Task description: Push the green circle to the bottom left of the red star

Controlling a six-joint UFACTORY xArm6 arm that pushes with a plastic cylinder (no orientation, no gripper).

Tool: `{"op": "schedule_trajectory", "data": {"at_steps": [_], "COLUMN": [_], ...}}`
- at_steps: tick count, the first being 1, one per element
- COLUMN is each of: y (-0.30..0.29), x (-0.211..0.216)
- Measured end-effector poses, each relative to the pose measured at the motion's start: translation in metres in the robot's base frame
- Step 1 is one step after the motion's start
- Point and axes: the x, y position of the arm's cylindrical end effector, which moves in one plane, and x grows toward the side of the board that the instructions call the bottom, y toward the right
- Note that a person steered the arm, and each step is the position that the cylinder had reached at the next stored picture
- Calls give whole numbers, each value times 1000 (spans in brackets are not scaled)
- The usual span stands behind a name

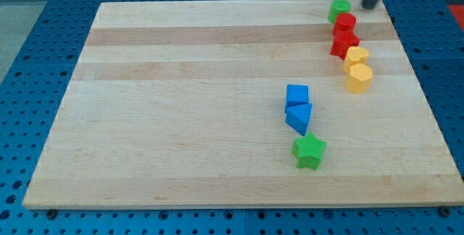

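Sitting upright, green circle (338, 8) touching red circle (345, 23).

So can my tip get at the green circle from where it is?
Probably yes: my tip sits just to the view's right of the green circle, with bare board between them.

Beside my dark tip (369, 6) sat a green circle (338, 8). Farther off were a red circle (345, 24), a red star (344, 44), two yellow blocks (357, 68), two blue blocks (297, 107), a green star (309, 151), and the striped pale wooden board (181, 104).
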Motion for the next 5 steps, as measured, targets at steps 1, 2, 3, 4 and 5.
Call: {"op": "schedule_trajectory", "data": {"at_steps": [1, 2, 3, 4, 5], "y": [-57, -54, -2, -23, -61], "x": [6, -2, -16, 10, 40]}}
